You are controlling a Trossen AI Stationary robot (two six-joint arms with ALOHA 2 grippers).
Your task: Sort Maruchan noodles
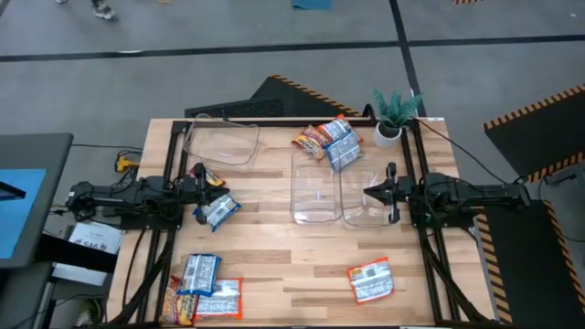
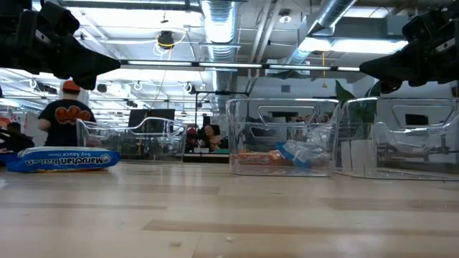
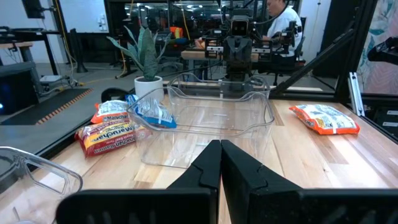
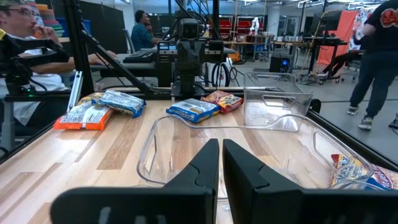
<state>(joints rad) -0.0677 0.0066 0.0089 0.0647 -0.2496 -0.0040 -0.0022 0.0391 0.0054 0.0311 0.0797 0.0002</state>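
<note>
Several Maruchan noodle packets lie flat on the wooden table. A blue one [image 1: 220,210] and a red-and-yellow one [image 1: 209,178] lie right by my left gripper [image 1: 207,194]. Three more lie at the near left corner [image 1: 203,288], an orange one [image 1: 370,280] at the near right, and three [image 1: 327,140] at the far edge beside the bins. My left gripper [image 3: 221,152] is shut and holds nothing, level above the table's left side. My right gripper [image 4: 221,152] is slightly open, level at the right side, over a clear bin [image 4: 230,140].
Two clear bins [image 1: 316,187] [image 1: 366,199] stand side by side mid-table. A third bin [image 1: 222,142] sits at the far left. A potted plant [image 1: 394,114] stands at the far right corner. Bare wood lies in the table's near middle [image 1: 292,265]. People show in the room beyond.
</note>
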